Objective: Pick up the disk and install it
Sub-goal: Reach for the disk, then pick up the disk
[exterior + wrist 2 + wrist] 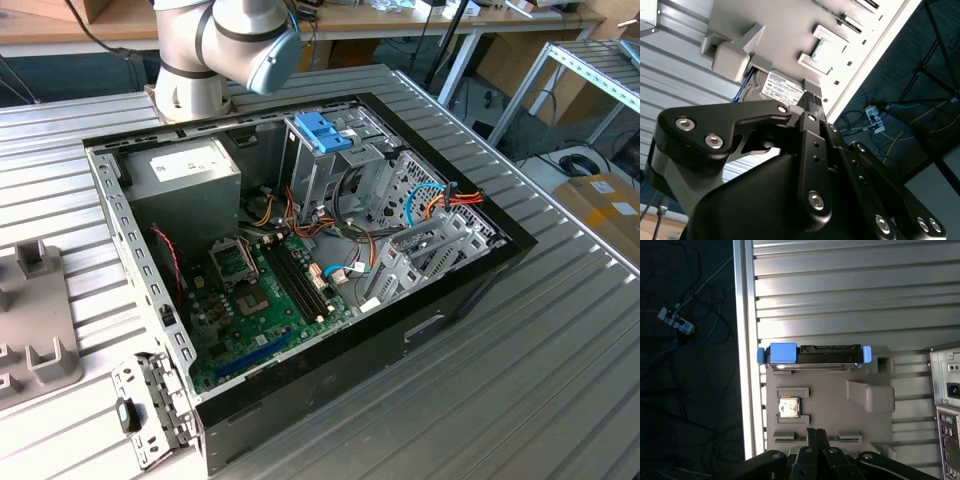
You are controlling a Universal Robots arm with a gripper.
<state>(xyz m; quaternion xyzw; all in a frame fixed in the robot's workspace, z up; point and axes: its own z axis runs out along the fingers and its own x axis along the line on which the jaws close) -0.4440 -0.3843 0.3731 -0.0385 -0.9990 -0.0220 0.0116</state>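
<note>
While its two fingers sit pressed together with nothing between them, the gripper (816,432) hangs over the near edge of a grey holding fixture (830,390) in the first wrist view. It is apart from everything on the fixture. Just beyond the fingertips, a small square chip (789,408) lies in a shallow pocket of the fixture. Past that, the disk (812,354) stands upright on its long edge in a slot along the fixture's far side, with blue carrier ends at both corners. In the second wrist view, the disk's (782,90) white labelled face shows ahead of the black gripper (811,100). The fixture rests on a ribbed metal table (840,290), near the table's edge, and the rear panel of the computer case (945,405) lies beside it. A power strip (676,321) and loose cables lie on the dark floor beyond the table edge. In the exterior view, the open computer case (300,260) lies on its side mid-table with the fixture (40,320) toward the exterior view's left, and the arm (225,45) rises behind the case.
</note>
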